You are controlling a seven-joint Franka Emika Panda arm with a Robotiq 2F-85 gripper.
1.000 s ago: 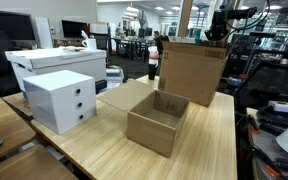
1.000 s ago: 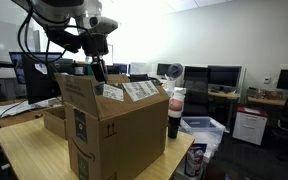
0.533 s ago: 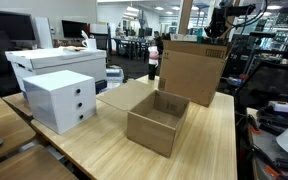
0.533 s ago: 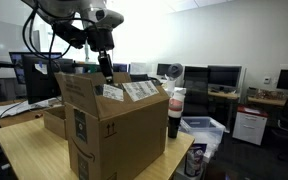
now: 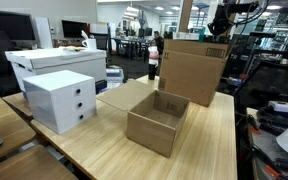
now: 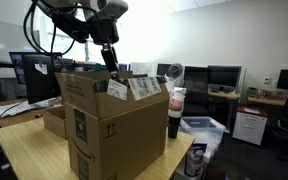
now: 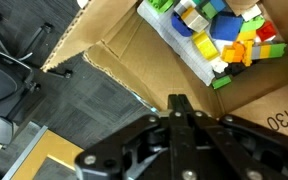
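The pincer (image 6: 111, 70) hangs at the top rim of the tall cardboard box (image 6: 109, 130), its jaws pressed together with no gap between them. Nothing can be made out between them, and whether the tips touch the cardboard cannot be told. In the wrist view the pincer (image 7: 179, 105) comes in from the lower edge and looks down into the open box (image 7: 149, 60). The coloured building blocks (image 7: 224, 30) lie on the bottom of the box, below the pincer and off to the upper right of its tips in that view, well apart from them. A raised flap (image 7: 89, 35) of the same box stands off to the upper left of the tips, with an office chair (image 7: 4, 70) on the floor beyond it. In an exterior view the pincer (image 5: 217, 32) sits above the far upper edge of the tall box (image 5: 192, 72). On the table (image 5: 104, 150) well below it, a low open box (image 5: 157, 122) rests just beside the tall one, and a white drawer unit (image 5: 61, 100) stands farther off on that side. A white and black bottle (image 6: 174, 115) stands close against the tall box's side, lower than the pincer.
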